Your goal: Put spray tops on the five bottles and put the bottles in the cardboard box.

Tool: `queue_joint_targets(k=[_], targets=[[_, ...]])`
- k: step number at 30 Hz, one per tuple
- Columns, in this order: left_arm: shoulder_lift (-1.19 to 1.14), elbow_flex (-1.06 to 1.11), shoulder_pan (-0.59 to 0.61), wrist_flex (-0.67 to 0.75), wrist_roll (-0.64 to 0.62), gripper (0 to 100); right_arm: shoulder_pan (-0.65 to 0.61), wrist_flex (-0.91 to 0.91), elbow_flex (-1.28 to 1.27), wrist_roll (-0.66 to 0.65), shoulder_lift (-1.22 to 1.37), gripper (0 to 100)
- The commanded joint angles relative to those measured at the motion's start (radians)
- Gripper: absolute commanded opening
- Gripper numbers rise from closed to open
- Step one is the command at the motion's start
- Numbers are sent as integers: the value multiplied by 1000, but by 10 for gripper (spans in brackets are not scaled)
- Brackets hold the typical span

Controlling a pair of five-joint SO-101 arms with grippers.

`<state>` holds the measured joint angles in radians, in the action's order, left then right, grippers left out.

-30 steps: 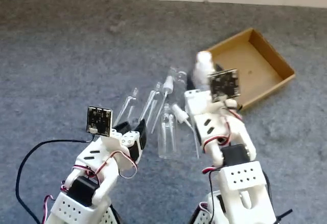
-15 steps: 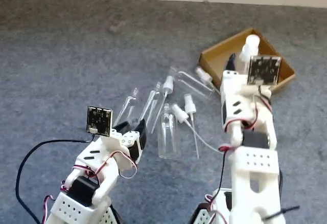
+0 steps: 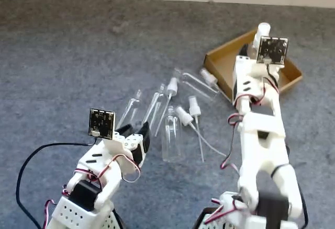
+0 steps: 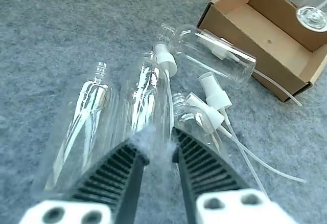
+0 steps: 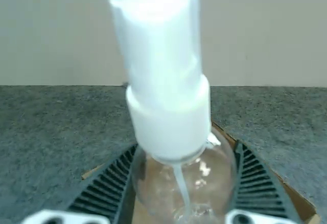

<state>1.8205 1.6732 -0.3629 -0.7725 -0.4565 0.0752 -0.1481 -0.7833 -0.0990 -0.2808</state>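
Observation:
My right gripper (image 3: 252, 48) is shut on a clear bottle (image 5: 181, 183) with a white spray top (image 3: 261, 30), held upright over the cardboard box (image 3: 285, 77). The box (image 4: 240, 17) has nothing lying in it. Several clear bottles lie on the carpet: two slim ones (image 3: 130, 109) (image 3: 154, 105), a wider one (image 3: 171, 134) and one (image 3: 194, 82) beside the box. Loose spray tops (image 3: 184, 116) (image 3: 194, 105) with long tubes lie among them. My left gripper (image 4: 157, 150) is narrowly open just short of the bottles (image 4: 144, 93), holding nothing.
Everything sits on grey carpet (image 3: 68, 56), with wide free room to the left and at the back. A pale wall runs along the far edge. A black cable (image 3: 23, 169) loops beside the left arm's base.
My right arm has swung from over the bottles to the box, carrying the capped bottle with it. The left arm has not moved.

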Motion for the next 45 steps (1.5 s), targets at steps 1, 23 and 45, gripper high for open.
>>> queue_joint_targets(k=[1, 23, 45], targets=[[7, 19, 59, 17, -5, 39, 13, -41, 174, 9, 110, 214], [4, 21, 216, 17, -5, 39, 64, -45, 785, 210, 753, 214], [4, 21, 213, 18, -5, 39, 84, -44, 1086, 210, 1069, 214]])
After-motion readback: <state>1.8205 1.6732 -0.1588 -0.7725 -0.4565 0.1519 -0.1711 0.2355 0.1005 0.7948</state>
